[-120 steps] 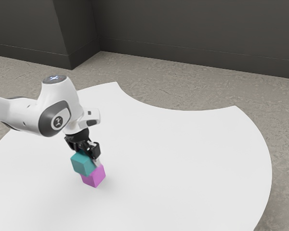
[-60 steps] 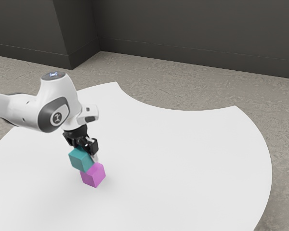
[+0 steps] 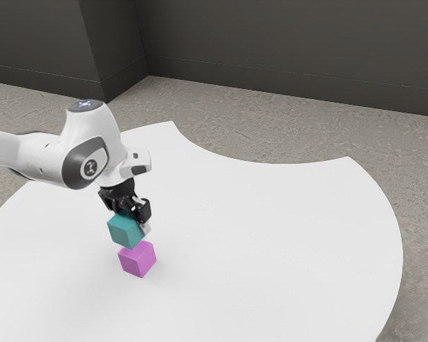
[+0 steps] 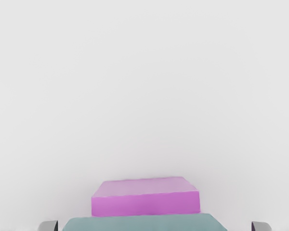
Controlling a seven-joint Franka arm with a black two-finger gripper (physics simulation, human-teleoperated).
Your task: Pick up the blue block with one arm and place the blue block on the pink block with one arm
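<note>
You have two blocks here. One is a blue block (image 3: 125,231) and one is a pink block (image 3: 137,259). That is one of each colour, so two in all. The wrist view gives you the same count: one blue, one pink. You have one white table (image 3: 285,235). You have one arm (image 3: 43,157), and it has one gripper (image 3: 130,214). In the wrist view you get two small grey bits (image 4: 48,225), one at each side of the blue block. They may be the gripper's two fingertips, but they are too cut off to be sure.
</note>
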